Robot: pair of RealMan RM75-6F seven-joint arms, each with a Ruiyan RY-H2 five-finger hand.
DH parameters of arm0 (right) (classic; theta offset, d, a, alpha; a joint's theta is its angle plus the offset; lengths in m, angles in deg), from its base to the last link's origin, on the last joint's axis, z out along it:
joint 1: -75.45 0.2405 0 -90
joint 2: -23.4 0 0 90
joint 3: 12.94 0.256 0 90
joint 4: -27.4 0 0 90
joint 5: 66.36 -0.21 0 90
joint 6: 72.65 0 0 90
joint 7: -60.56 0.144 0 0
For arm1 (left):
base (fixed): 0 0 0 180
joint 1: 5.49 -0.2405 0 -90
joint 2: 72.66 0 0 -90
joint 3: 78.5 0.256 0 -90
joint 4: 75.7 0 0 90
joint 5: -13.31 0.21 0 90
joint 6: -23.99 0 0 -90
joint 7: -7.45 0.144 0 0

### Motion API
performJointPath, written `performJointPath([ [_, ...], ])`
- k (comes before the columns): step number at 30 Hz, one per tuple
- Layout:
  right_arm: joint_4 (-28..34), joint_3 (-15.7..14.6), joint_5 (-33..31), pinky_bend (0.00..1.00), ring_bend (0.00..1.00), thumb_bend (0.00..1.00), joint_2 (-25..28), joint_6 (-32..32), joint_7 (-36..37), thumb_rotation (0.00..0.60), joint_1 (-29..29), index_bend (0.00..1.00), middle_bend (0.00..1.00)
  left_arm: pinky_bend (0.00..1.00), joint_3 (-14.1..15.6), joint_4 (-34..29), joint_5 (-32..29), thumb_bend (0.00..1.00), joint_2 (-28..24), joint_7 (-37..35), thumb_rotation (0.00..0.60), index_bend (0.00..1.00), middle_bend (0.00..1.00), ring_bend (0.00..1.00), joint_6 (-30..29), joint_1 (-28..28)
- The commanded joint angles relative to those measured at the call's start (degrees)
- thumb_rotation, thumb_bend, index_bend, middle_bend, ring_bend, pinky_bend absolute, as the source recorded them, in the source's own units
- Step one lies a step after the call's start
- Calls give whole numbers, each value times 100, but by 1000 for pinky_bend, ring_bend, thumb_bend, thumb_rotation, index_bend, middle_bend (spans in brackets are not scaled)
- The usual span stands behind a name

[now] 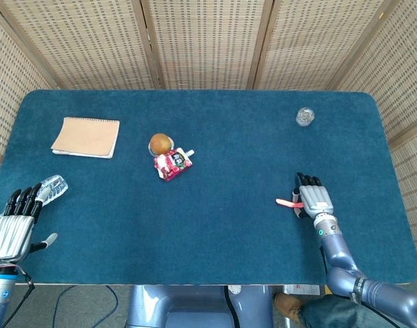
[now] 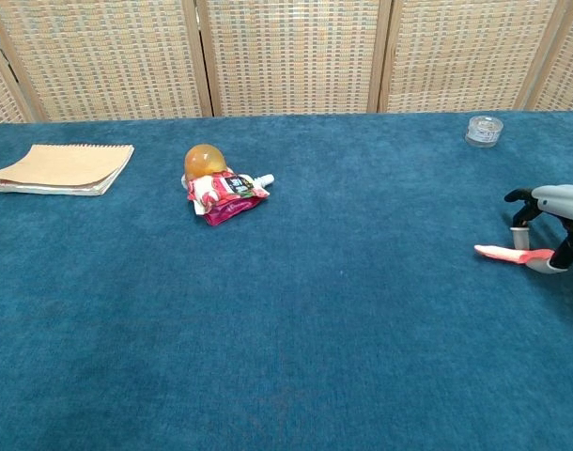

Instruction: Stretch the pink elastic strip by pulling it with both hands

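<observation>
The pink elastic strip lies at the right of the blue table, pointing left. My right hand arches over its right end and pinches that end between thumb and a finger; the end sits slightly off the cloth. My left hand hangs far away at the table's front left corner, fingers straight and apart, holding nothing. The chest view does not show the left hand.
A clear plastic bottle lies just beyond my left fingertips. A tan notebook sits at the back left. An orange fruit and a red pouch lie mid-table. A small glass jar stands at the back right.
</observation>
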Motion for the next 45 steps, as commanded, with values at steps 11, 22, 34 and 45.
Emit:
performJointPath([
  [11,536,158,201,0,0,577,110,13,462,600,9,679,73,0,5,16,1,0,-4,-10,600,0,0,0,75,47],
  [22,1677,504,-797,0,0,582,322,-89,-184,600,660,688,87,0,-80,139,403,0,17,32,600,39,0,0,698,692],
  [34,2333,832,-2529,0,0,582,-109,343,-1239,600,1956,696,90,0,-461,52,817,0,451,382,600,224,0,0,1569,1859],
  [45,1944,1187,-3139,0,0,583,-801,294,-1163,600,2688,699,95,0,-806,136,697,49,1304,292,600,389,0,0,2177,2728],
])
